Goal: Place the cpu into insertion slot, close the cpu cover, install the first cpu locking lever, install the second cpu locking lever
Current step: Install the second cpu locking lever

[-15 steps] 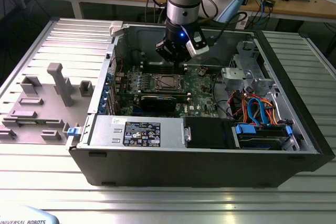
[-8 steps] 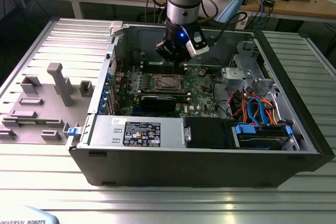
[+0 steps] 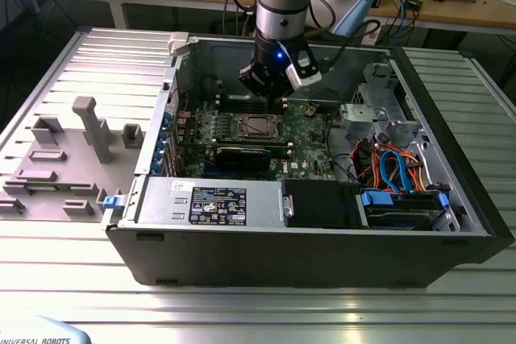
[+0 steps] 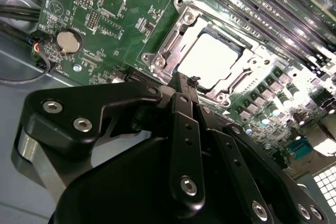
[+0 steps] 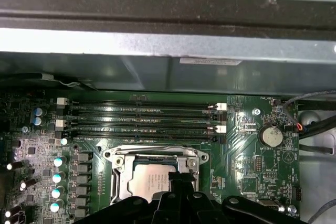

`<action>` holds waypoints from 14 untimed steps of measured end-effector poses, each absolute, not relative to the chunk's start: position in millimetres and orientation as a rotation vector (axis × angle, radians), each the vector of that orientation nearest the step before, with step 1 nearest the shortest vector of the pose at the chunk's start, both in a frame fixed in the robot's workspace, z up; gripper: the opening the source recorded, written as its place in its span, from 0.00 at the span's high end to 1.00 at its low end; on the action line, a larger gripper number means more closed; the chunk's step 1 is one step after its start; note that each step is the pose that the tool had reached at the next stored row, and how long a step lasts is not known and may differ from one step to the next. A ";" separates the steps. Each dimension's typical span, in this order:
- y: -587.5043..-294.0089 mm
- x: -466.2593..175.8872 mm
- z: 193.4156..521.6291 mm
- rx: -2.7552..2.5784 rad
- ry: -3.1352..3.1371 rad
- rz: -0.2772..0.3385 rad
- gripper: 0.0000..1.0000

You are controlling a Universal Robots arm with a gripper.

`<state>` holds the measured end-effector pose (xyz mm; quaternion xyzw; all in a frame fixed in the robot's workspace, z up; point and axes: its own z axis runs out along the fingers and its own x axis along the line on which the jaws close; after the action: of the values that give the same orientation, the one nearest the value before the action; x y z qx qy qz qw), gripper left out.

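The gripper, jaws pressed together and holding nothing, hovers just beside the insertion slot, where the cpu sits with the cpu cover closed around it

Shiny metal cpu cover; seemingly matt-black tool.

Open computer case lying on a ribbed metal table. Inside it: green motherboard with round coin battery and long parallel memory slots; silver-grey power supply with black label; orange and blue cables. Grey plastic fixture beside the case, at the exterior view's left.
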<state>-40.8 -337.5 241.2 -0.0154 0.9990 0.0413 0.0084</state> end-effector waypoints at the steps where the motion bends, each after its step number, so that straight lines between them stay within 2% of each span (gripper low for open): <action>1: -338.8 -40.8 241.2 -0.048 3.122 0.129 0.89; 14: -343.1 -40.8 244.6 -0.048 3.122 0.129 0.89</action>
<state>-40.8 -343.1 244.6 -0.0154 0.9990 0.0414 0.0085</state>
